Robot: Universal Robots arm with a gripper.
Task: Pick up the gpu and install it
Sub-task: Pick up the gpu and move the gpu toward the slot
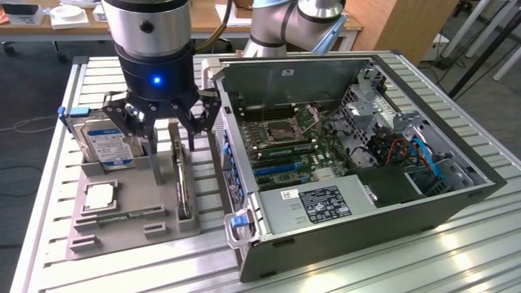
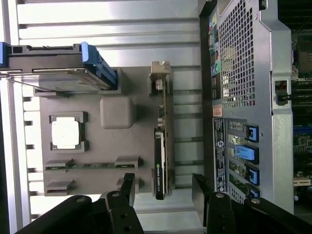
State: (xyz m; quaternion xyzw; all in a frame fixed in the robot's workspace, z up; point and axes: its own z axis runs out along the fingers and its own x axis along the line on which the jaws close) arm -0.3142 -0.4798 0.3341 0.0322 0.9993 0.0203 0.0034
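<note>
Above the grey tray (image 1: 122, 227) on the desk (image 1: 407, 268), the arm points straight down, its end effector (image 1: 171, 139) spread wide, one finger to either side of the gpu (image 1: 180, 183) and not closed on it. The gpu stands on edge in its tray slot, between the hard drive (image 1: 106, 145) and the open case (image 1: 342, 159).

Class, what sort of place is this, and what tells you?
Probably a robotics lab for computer assembly: an open computer case, a grey parts tray holding the gpu, and a robot pincer above it.
</note>
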